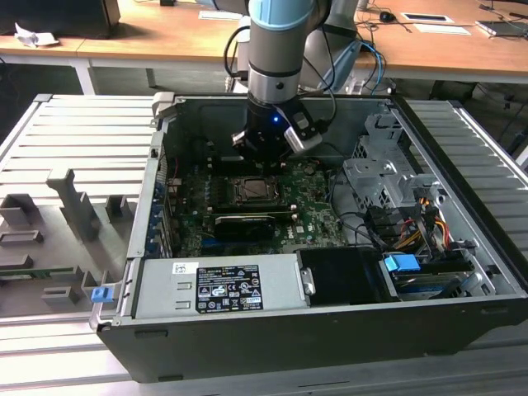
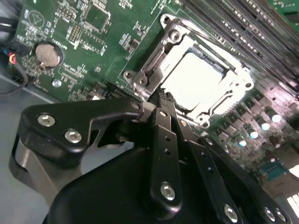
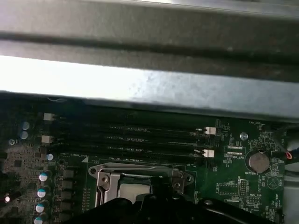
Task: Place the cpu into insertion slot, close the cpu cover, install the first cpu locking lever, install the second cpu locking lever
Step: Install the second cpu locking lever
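Note:
The cpu (image 2: 196, 79) lies flat in the insertion slot (image 3: 99, 171), its silvery face bright. The cpu cover (image 2: 236, 91) lies down over it as a metal frame around the chip. My gripper (image 2: 160, 96) hovers at one corner of the socket, its two black fingers (image 2: 164, 140) pressed together with nothing visible between them. In the exterior view the gripper (image 1: 262, 158) hangs just above the far edge of the socket with the cpu (image 1: 250, 191) in it. I cannot tell how the locking levers stand.
The motherboard (image 1: 309, 219) sits inside an open computer case (image 1: 272, 342). A long black expansion card (image 1: 245, 223) lies just in front of the socket, memory slots (image 3: 126, 140) behind it. A drive cage (image 1: 384, 177) and cables are on the exterior view's right, a grey fixture tray (image 1: 66, 206) on its left.

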`<state>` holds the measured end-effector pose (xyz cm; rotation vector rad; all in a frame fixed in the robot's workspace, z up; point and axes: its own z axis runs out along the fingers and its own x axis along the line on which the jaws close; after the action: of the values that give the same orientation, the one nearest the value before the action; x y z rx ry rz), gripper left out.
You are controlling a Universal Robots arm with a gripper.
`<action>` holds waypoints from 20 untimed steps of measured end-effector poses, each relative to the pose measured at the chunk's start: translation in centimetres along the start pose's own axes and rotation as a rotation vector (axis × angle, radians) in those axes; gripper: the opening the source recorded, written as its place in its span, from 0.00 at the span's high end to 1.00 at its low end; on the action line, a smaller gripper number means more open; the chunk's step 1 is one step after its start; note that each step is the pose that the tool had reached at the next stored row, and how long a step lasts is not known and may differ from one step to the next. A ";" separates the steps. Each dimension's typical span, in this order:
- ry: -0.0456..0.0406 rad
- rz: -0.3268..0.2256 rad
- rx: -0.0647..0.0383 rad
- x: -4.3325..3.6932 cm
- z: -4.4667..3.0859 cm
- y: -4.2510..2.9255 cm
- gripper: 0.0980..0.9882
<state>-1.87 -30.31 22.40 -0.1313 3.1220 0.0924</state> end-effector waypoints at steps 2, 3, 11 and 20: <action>-0.0001 0.000 0.000 -0.02 -1.25 0.08 0.99; 0.0000 0.000 0.000 -0.03 -1.85 0.11 0.99; 0.0005 0.000 0.002 0.10 -2.22 -1.39 0.99; 0.0005 0.000 0.002 0.14 -2.25 -1.88 0.99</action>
<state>-1.87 -32.33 24.53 -0.1310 3.1226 0.0897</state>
